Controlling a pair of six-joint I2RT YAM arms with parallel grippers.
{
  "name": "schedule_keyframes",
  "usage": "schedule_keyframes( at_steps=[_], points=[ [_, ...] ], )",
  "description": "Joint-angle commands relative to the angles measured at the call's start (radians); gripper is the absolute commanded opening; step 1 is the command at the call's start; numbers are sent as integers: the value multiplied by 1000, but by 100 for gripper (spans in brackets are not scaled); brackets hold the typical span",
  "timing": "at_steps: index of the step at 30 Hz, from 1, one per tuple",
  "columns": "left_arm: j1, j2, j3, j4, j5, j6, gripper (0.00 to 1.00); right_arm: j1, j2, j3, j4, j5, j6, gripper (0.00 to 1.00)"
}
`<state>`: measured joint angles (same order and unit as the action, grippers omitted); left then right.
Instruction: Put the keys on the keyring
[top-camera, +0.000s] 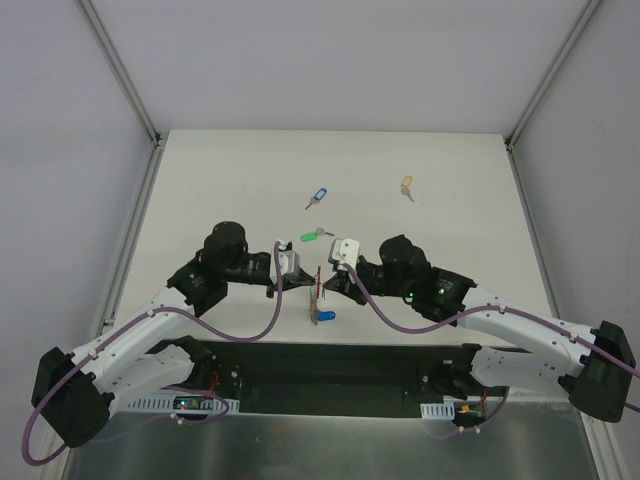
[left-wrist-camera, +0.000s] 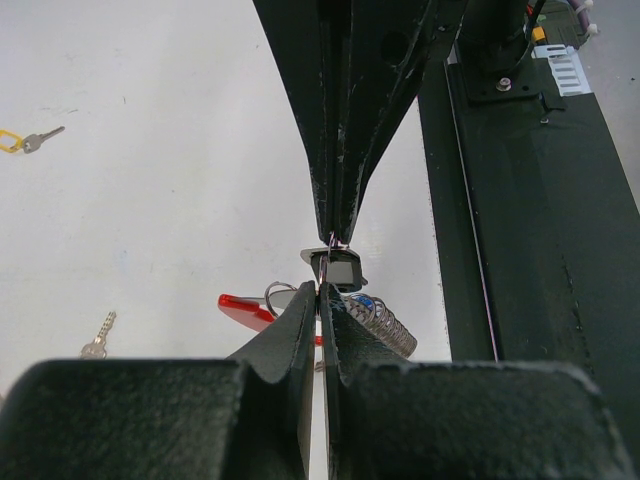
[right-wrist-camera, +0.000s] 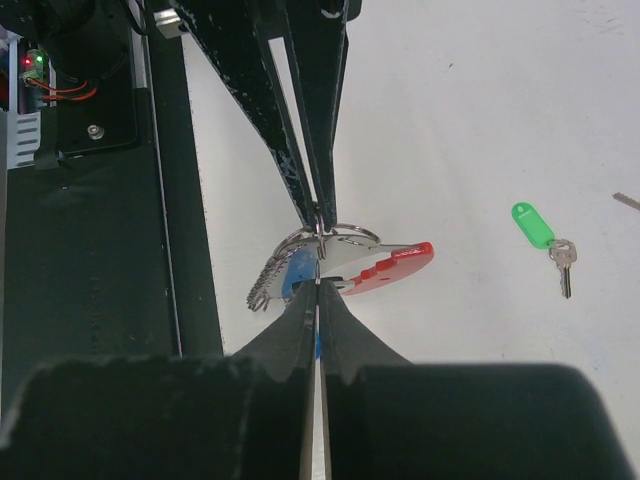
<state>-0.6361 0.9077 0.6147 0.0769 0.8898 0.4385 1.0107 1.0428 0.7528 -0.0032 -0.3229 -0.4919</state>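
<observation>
The keyring (top-camera: 318, 293) hangs between both grippers well above the table's near middle. Its red part (right-wrist-camera: 396, 268) and grey ribbed strap (left-wrist-camera: 388, 326) show clearly, with a blue-tagged key (right-wrist-camera: 300, 272) dangling from it. My left gripper (left-wrist-camera: 322, 292) and right gripper (right-wrist-camera: 318, 285) meet tip to tip, each shut on a thin wire ring of the keyring. Loose on the table lie a green-tagged key (right-wrist-camera: 533, 225), a second blue-tagged key (top-camera: 317, 197) and a yellow-tagged key (top-camera: 407, 185).
The black base plate (top-camera: 330, 362) runs along the table's near edge, on the near side of the held keyring. Aluminium frame posts (top-camera: 120, 70) stand at the far corners, and the white table (top-camera: 230, 170) ends at rails left and right.
</observation>
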Motion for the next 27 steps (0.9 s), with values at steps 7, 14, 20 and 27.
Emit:
schedule_keyframes(
  at_steps=[7, 14, 20, 27],
  points=[
    [-13, -3, 33, 37, 55, 16, 0, 8, -7, 17, 57, -10, -17, 1],
    [-13, -10, 31, 37, 31, 17, 0, 8, -15, 8, 32, 19, -17, 1],
    [-13, -13, 30, 37, 18, 17, 0, 6, -23, 5, 22, 35, -16, 1],
    [-13, -13, 30, 37, 32, 19, 0, 6, -9, 14, 26, 25, -19, 1]
  ],
)
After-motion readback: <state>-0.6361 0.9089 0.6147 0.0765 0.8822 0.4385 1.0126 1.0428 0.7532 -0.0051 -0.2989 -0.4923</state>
